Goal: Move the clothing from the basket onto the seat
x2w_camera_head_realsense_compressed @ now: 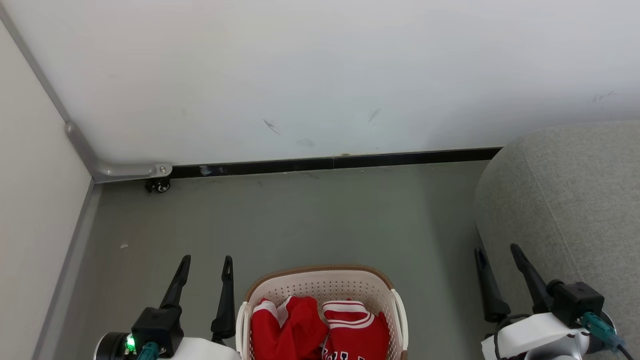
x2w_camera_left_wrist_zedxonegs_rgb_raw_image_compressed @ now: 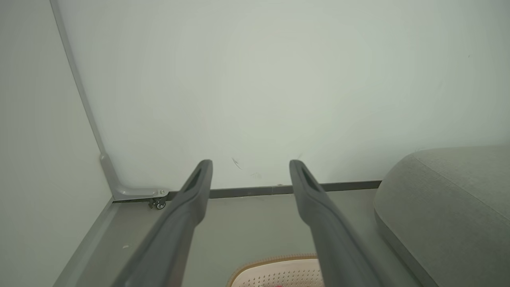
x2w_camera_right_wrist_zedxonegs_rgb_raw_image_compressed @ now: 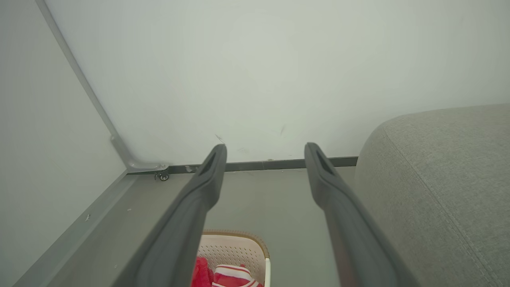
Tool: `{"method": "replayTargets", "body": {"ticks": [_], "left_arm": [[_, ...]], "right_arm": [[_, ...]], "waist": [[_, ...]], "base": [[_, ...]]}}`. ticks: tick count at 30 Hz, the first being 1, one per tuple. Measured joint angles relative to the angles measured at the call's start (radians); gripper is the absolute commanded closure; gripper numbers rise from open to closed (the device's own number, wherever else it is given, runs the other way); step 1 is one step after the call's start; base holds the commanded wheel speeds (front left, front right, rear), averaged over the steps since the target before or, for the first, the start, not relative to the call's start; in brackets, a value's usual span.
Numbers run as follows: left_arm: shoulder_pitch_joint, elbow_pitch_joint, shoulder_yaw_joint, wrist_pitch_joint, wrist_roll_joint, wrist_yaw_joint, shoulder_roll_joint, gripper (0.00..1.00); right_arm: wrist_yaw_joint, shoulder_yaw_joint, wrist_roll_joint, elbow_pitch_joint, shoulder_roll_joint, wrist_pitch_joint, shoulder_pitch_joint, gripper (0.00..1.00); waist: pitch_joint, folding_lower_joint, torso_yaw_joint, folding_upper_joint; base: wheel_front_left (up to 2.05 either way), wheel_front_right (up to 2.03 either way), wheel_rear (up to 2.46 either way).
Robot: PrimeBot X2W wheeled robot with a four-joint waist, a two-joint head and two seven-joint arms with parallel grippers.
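A cream perforated basket (x2w_camera_head_realsense_compressed: 380, 290) with a brown rim stands on the grey floor at the bottom centre of the head view. Red clothing (x2w_camera_head_realsense_compressed: 320, 327) with white stripe trim lies bunched inside it; its red and white also peek into the right wrist view (x2w_camera_right_wrist_zedxonegs_rgb_raw_image_compressed: 233, 276). The grey fabric seat (x2w_camera_head_realsense_compressed: 575, 200) rises at the right. My left gripper (x2w_camera_head_realsense_compressed: 206, 262) hangs open just left of the basket, nothing between its fingers. My right gripper (x2w_camera_head_realsense_compressed: 497, 252) is open between the basket and the seat's side. The basket's rim (x2w_camera_left_wrist_zedxonegs_rgb_raw_image_compressed: 275, 261) shows low in the left wrist view, the seat (x2w_camera_left_wrist_zedxonegs_rgb_raw_image_compressed: 450, 203) to its right.
A white wall with a dark skirting strip (x2w_camera_head_realsense_compressed: 330, 162) closes the far side. A pale panel (x2w_camera_head_realsense_compressed: 35, 200) with a grey metal frame and a small caster wheel (x2w_camera_head_realsense_compressed: 161, 186) bounds the left. Bare grey floor (x2w_camera_head_realsense_compressed: 300, 220) lies between the basket and the wall.
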Motion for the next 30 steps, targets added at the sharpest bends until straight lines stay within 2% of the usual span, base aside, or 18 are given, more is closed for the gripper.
{"method": "replayTargets", "body": {"ticks": [30], "left_arm": [[0.002,0.005,0.027,0.0,0.002,-0.002,-0.015,0.0]], "right_arm": [[0.0,-0.003,0.011,0.005,0.0,-0.009,0.0,0.0]], "waist": [[0.006,-0.0002,-0.004,0.0]], "base": [[0.0,0.0,0.0]]}}
